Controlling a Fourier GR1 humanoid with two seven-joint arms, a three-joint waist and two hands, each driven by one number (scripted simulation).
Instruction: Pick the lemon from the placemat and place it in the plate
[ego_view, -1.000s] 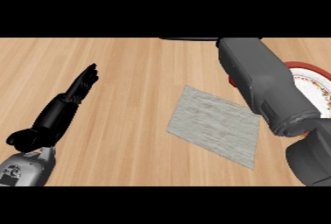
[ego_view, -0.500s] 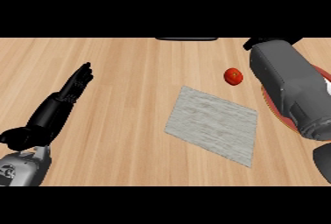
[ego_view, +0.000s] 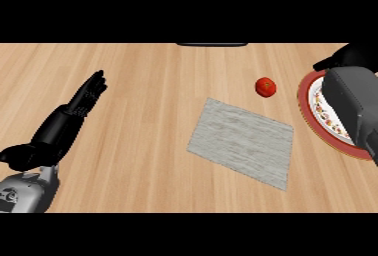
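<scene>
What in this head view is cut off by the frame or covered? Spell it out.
Head view: the right forearm covers much of the plate, whose far side runs off the right edge; the right hand is cropped at that edge; a dark object is clipped at the counter's top edge.

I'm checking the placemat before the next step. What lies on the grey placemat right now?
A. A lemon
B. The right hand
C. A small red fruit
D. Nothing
D: the grey placemat shows only its own bare surface; the small red fruit sits apart from it on the wooden counter, between the mat and the red-rimmed plate.
</scene>
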